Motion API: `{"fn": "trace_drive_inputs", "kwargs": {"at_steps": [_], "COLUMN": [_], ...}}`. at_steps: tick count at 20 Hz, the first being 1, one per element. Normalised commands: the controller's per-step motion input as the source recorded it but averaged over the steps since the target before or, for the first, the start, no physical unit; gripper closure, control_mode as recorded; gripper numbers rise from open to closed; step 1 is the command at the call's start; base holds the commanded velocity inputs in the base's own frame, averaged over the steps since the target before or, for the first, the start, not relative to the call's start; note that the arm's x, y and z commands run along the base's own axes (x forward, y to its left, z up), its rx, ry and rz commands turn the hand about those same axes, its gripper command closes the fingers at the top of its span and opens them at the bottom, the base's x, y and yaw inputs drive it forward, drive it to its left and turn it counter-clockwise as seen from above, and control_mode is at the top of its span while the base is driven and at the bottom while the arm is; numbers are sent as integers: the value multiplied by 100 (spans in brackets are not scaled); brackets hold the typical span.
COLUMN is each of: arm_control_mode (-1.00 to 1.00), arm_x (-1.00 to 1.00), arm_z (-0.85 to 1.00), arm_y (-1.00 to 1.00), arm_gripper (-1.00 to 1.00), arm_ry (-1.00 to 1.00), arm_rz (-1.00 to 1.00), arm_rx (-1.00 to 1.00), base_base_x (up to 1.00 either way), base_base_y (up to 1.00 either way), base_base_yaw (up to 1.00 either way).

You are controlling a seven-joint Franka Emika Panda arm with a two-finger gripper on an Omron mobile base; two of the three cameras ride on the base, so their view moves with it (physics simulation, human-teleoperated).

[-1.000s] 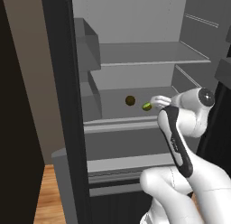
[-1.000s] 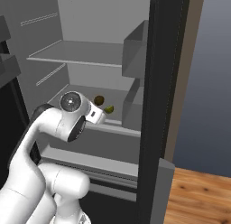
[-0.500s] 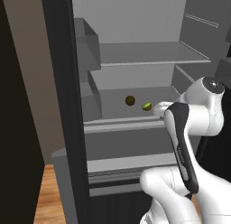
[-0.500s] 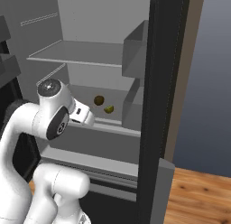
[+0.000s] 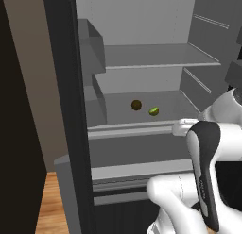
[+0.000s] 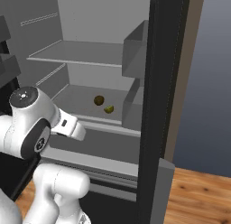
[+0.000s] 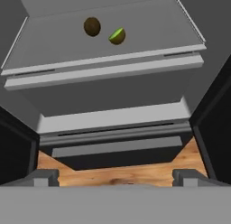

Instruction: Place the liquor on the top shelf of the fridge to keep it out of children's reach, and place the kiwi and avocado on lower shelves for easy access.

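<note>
Left base view. No brand, label or legible writing is visible on any surface. The fridge [image 5: 66, 110] stands open, its black door edge running down the left half of the frame. The top shelf [image 5: 156, 56] is a thin flat plate in the upper centre. Below it, on the lower shelf [image 5: 142, 127] with the raised front lip, the kiwi [image 5: 136, 104] and the avocado [image 5: 154, 111] lie just beside each other at mid-frame, kiwi left, avocado right and slightly lower. My arm rises from the lower right; the white forearm with its dark stripe is upright, and the wrist reaches left, ending at the shelf lip at right of centre. My claw itself can be made out here.

Right base view. No writing is legible. The kiwi [image 6: 99, 100] and avocado [image 6: 108, 109] sit at centre-left on the lower shelf [image 6: 103, 126], with the top shelf [image 6: 76, 56] above them. My elbow joint is at the left edge, mid-height; the wrist segment slopes down and right, ending in front of the shelf lip, below and left of both fruits.

Hand view. No writing is legible. My claw [image 7: 115, 175] is released: the two fingertips [image 7: 45, 177] stand wide apart at the bottom corners with nothing between them. The kiwi [image 7: 92, 26] and avocado [image 7: 117, 36] lie at upper centre on the lower shelf [image 7: 103, 69], well apart from my fingertips. Grey drawer fronts occupy mid-frame, and wooden floor [image 7: 113, 173] shows between the fingertips.
</note>
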Motion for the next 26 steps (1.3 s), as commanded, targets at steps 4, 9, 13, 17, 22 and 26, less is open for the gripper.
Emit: {"fn": "trace_drive_inputs", "kwargs": {"at_steps": [4, 9, 13, 17, 22, 26], "arm_control_mode": [-100, -100, 100, 100, 100, 100], "arm_x": [-21, -12, -31, 0, 0, 0], "arm_z": [61, 58, 21, 0, 0, 0], "arm_y": [9, 11, 8, 0, 0, 0], "arm_gripper": [-100, -100, -100, -100, -100, -100], "arm_ry": [0, 0, 0, 0, 0, 0], "arm_rz": [3, 6, 4, 0, 0, 0], "arm_rx": [0, -1, -4, 0, 0, 0], "base_base_x": [0, 0, -18, -95, -100, -62], "base_base_y": [0, 0, 0, 0, -13, -47], "base_base_yaw": [0, 0, 1, 0, -10, -41]}}
